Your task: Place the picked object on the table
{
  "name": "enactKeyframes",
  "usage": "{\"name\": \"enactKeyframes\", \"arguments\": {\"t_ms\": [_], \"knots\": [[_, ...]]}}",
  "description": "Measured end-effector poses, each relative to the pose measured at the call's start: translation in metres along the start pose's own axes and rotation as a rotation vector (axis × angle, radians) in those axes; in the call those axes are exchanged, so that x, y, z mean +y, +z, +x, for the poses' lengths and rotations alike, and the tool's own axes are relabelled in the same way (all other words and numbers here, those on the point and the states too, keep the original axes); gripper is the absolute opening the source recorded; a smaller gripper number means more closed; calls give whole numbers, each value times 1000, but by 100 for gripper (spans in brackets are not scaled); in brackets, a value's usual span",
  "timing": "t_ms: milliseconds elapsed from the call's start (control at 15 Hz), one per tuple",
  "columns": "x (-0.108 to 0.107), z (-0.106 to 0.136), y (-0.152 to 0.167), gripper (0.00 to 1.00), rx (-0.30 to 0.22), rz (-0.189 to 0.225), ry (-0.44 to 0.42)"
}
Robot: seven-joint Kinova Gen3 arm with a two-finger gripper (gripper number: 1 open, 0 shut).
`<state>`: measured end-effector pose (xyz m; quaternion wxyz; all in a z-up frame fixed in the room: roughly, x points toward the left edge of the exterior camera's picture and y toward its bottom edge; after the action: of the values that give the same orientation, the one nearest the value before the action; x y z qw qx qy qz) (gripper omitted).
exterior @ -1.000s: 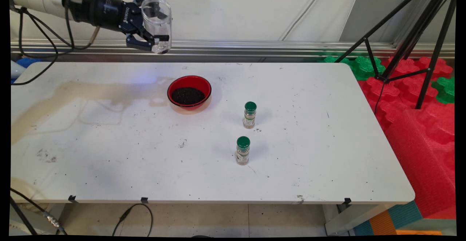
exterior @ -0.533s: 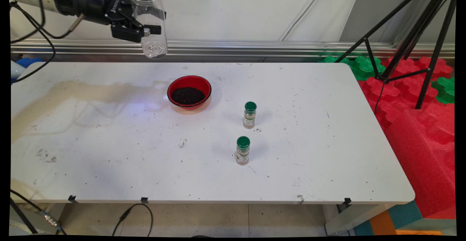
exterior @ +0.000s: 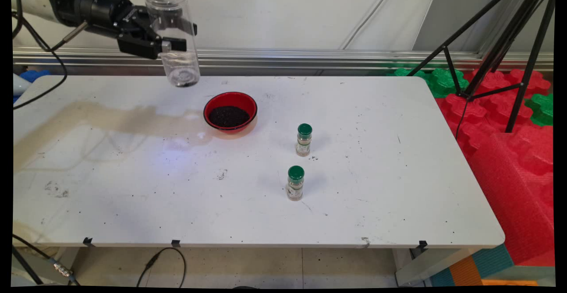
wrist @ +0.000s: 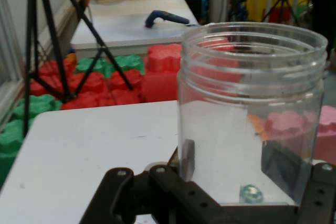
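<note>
The black two-finger claw pinches an upright clear plastic jar above the white desk, beside a red bowl of dark grains; two green-capped glass bottles stand well apart.

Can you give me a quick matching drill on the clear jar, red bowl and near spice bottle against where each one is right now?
Things:
1. clear jar
2. red bowl
3. near spice bottle

Places or states:
A. on the table, holding dark grains
B. upright, standing toward the table's near edge
C. held in the hand, above the table's far edge

Pairs: 1-C, 2-A, 3-B
</note>
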<state>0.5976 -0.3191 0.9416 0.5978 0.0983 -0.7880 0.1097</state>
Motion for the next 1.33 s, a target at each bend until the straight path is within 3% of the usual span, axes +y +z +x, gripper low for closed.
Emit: {"name": "enactKeyframes", "arguments": {"t_ms": [267,667,1333], "knots": [[15,-19,10,0,12,-45,-50],[36,-61,32,0,4,-78,-102],[52,-129,75,0,-26,-66,-127]]}}
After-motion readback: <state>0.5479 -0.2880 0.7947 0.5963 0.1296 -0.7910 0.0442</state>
